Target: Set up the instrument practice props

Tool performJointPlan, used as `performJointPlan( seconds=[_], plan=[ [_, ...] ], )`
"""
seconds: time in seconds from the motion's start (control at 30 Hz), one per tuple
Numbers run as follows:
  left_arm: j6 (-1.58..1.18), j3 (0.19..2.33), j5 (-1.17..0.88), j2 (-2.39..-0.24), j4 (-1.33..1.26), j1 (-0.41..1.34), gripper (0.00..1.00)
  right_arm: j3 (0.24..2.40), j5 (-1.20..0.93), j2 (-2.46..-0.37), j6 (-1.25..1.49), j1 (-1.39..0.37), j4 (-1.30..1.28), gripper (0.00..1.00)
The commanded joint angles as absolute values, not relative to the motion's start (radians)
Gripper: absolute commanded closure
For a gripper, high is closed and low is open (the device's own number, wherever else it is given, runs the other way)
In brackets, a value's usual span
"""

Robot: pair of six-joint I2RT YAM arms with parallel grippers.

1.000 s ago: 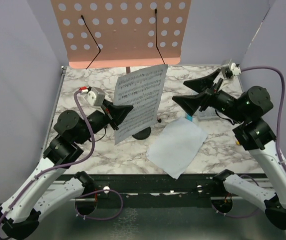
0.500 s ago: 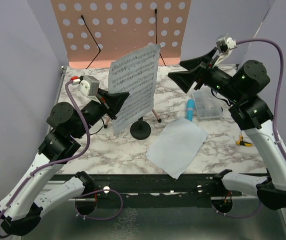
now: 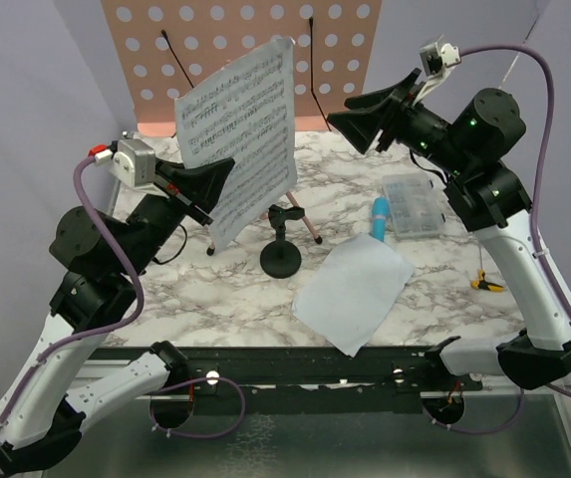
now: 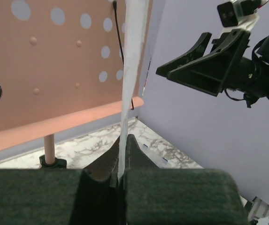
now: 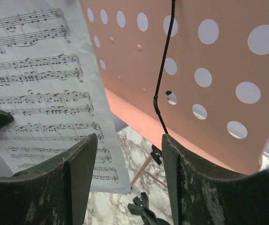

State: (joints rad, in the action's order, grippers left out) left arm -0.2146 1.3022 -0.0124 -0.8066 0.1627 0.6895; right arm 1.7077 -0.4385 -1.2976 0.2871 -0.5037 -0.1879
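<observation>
Left gripper point(image 3: 215, 194) of mine is clamping one sheet-music page point(image 3: 245, 119), holding it before the pink music stand point(image 3: 145, 60), not yet on its ledge. Black mic stand point(image 3: 282, 257) is standing empty; second page point(image 3: 353, 289) is lying flat. My right gripper point(image 3: 357, 115) is hovering wide open, empty. Blue microphone point(image 3: 380, 217) is lying beside the clear compartment box point(image 3: 412, 206), contents unreadable.

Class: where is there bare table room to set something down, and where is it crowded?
Bare table: near-left, left of the mic stand and flat page; near-right, between that page and a small yellow object. Crowded: around the blue microphone and clear box.
</observation>
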Motion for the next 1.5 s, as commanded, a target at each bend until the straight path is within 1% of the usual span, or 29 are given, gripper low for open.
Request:
performJointPlan(
  seconds=[0.0,0.3,0.47,0.53,0.77,0.97,1.37,1.47],
  plan=[
    [-0.173,1.365,0.036,-0.825,0.161,0.693,1.00,1.788,-0.483,-1.359,0.298,-0.500,-0.166,0.42],
    [-0.133,1.456,0.047,-0.887,0.161,0.693,1.00,1.901,-0.465,-1.461,0.318,-0.500,-0.188,0.43],
    [-0.108,1.500,0.045,-0.920,0.160,0.693,1.00,1.950,-0.479,-1.511,0.342,-0.500,-0.196,0.48],
    [-0.101,1.517,0.043,-0.930,0.160,0.693,1.00,1.949,-0.466,-1.520,0.350,-0.500,-0.189,0.50],
    [-0.086,1.553,0.031,-0.954,0.159,0.693,1.00,1.937,-0.413,-1.522,0.361,-0.500,-0.158,0.50],
    [-0.079,1.572,0.044,-0.963,0.154,0.693,1.00,1.952,-0.428,-1.549,0.387,-0.500,-0.149,0.51],
    [-0.070,1.586,0.054,-0.982,0.120,0.693,1.00,1.986,-0.460,-1.595,0.435,-0.502,-0.126,0.59],
    [-0.066,1.585,0.054,-0.982,0.107,0.693,1.00,1.997,-0.476,-1.607,0.445,-0.502,-0.125,0.62]
  ],
)
